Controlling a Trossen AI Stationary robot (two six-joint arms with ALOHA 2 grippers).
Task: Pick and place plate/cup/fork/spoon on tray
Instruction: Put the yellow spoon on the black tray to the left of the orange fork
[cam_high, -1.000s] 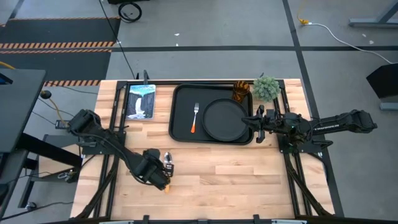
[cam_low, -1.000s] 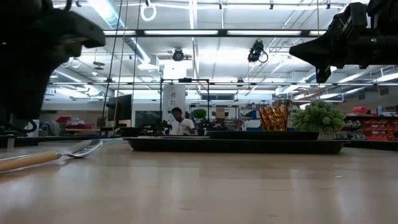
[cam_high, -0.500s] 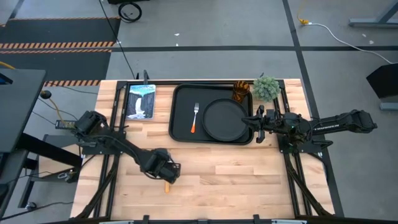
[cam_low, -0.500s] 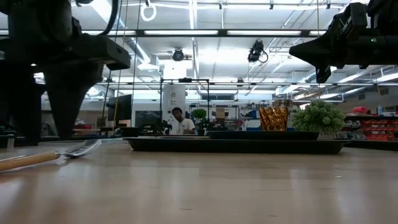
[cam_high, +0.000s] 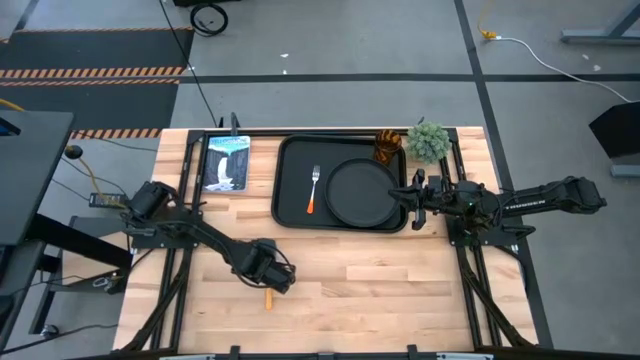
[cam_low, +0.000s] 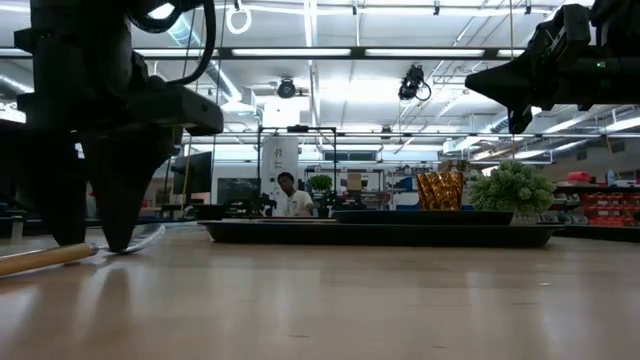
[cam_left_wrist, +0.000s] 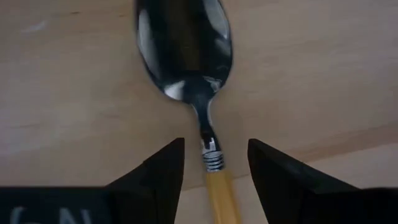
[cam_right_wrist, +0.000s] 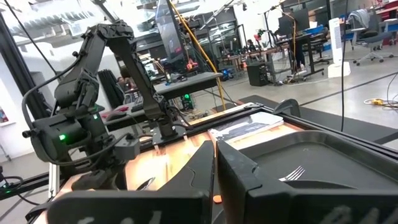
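My left pincer (cam_left_wrist: 211, 163) is down over the spoon (cam_left_wrist: 186, 68) on the bare wood of the desk (cam_high: 400, 290), toward the front edge and left of centre. Its two fingers (cam_left_wrist: 163, 171) stand apart, one on each side of the spoon's neck, just where the silver stem meets the orange-yellow handle; neither finger touches it, so I hold nothing. The spoon lies flat with its shiny bowl pointing away from my wrist. From the level camera my fingertips reach down to the wood beside the handle (cam_low: 40, 259) (the bowl is mostly hidden behind them there).

My right pincer (cam_high: 412, 193) hangs above the tray's right rim, and its fingers (cam_right_wrist: 233, 163) are pressed together with nothing between them.

The tray (cam_high: 290, 180) sits along the desk's back edge, near the middle. The plate (cam_high: 362, 192) fills its right half, and the fork (cam_high: 313, 188) lies on its left half, tines toward the back edge. The cup (cam_high: 388, 148) stands at the tray's back right corner; whether inside the rim or just outside, I cannot tell. A small green plant (cam_high: 427, 141) stands beside it, nearer the desk's right back corner.
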